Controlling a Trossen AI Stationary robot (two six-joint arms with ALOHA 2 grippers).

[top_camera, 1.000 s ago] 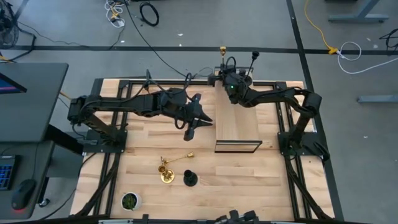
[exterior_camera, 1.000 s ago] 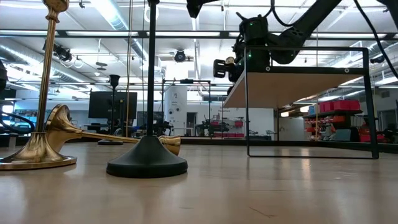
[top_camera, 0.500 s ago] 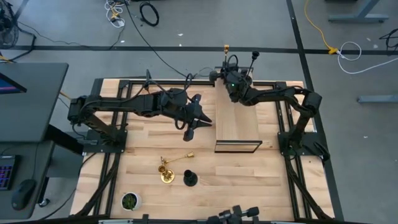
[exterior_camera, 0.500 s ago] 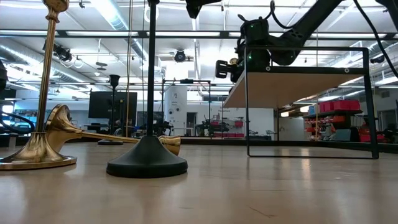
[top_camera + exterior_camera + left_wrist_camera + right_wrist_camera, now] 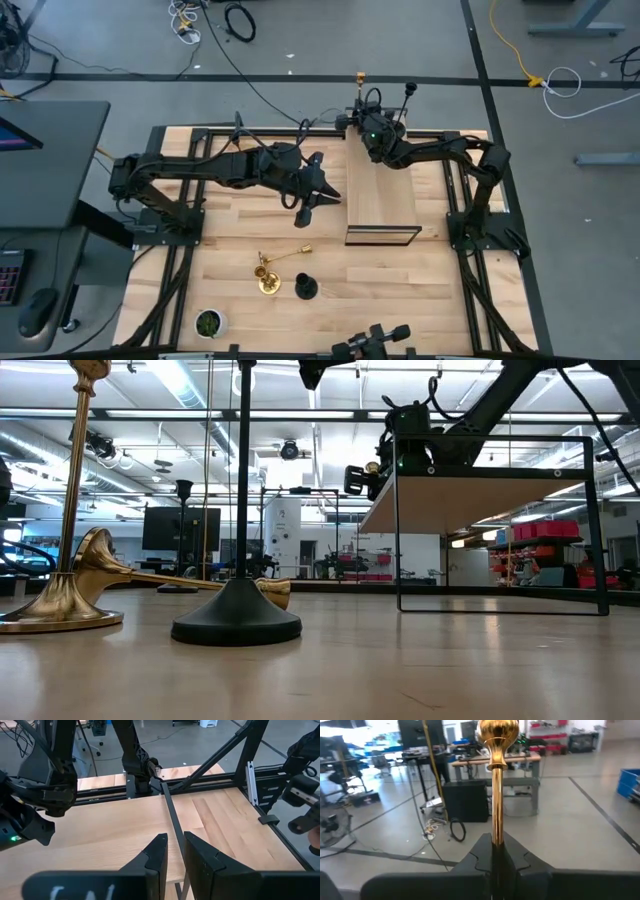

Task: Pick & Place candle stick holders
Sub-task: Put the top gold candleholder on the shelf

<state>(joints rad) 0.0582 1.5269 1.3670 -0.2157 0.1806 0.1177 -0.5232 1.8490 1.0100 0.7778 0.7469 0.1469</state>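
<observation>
Nearest, in front of the raised wooden shelf (image 5: 380,195): two gold candlesticks (image 5: 268,275) — one lying flat — and a black candlestick (image 5: 305,288), all unplaced. Left gripper (image 5: 173,854) hovers empty beside the shelf. At the shelf's far end, right gripper (image 5: 495,851) grips a gold candlestick (image 5: 496,770) — placement seems underway; another black candlestick (image 5: 408,95) stands there.

- Open bare table (image 5: 440,290) right of black candlestick (image 5: 306,287).
- Blocked centre: raised shelf (image 5: 381,205).
- Crowded front-left: gold candlesticks (image 5: 267,281), plant pot (image 5: 209,323).

A gold candlestick (image 5: 497,780) stood upright at the frame's centre, its stem clamped between the right gripper (image 5: 495,851)'s dark fingers (image 5: 520,857) at the bottom; workshop floor lay behind.
</observation>
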